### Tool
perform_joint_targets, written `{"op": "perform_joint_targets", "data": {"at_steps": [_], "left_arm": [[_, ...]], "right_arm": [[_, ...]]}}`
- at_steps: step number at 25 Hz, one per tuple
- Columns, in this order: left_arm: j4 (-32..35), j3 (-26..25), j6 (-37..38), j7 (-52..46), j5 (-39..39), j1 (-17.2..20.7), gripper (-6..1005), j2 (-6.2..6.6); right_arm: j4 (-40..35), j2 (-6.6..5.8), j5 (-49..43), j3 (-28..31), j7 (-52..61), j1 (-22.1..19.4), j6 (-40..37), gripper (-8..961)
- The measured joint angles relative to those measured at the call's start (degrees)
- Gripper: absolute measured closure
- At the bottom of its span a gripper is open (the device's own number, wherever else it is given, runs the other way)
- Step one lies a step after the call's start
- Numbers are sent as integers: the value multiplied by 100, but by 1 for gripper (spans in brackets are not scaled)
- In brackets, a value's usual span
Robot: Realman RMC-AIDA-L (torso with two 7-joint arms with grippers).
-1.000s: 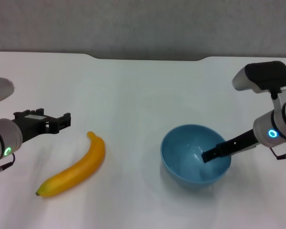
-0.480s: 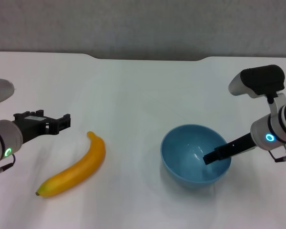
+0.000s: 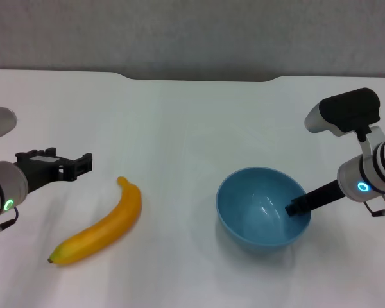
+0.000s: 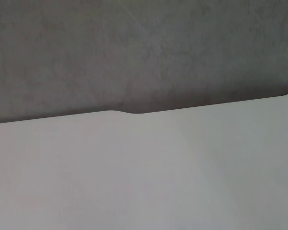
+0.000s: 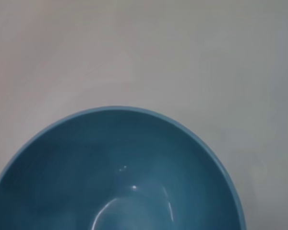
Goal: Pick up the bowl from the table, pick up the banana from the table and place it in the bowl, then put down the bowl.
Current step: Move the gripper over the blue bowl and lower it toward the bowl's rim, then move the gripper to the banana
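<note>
The light-blue bowl (image 3: 263,208) stands upright and empty on the white table (image 3: 192,122), right of centre. My right gripper (image 3: 299,205) reaches over the bowl's right rim, its dark tip just inside the wall. The right wrist view looks down into the bowl (image 5: 116,172). The yellow-orange banana (image 3: 102,224) lies on the table at the left, stem end pointing away from me. My left gripper (image 3: 83,163) is open and empty, a little to the left of and beyond the banana's stem. The left wrist view shows only table (image 4: 144,177) and wall.
The table's far edge has a shallow notch (image 3: 199,78) with a grey wall behind it. Bare white tabletop lies between the banana and the bowl.
The right gripper's dark tip has drawn back from the bowl's middle towards its right rim. The left gripper has shifted slightly left. Bowl and banana have not moved.
</note>
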Motion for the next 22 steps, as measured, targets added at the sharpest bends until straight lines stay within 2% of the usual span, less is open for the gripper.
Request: {"op": "perform_joint_targets", "data": {"at_steps": [2,7,13,22], "left_arm": [[33,10,21,-3,0,-7,286,0],[51,15,28,-10,0,-10,289,0],[109,17,38,-10,0,-10,292,0],[52,-52,48,-47,-164,40,297,10]], "right_arm": [[-2,13,-1,-21,-103,-43,-85,506],[-4,20,34,-61,-83,-61,-139,748],[23,23,55,-57,-79,-108,-172,872],[747,20,191,-12,-70,-604,-281,885]]}}
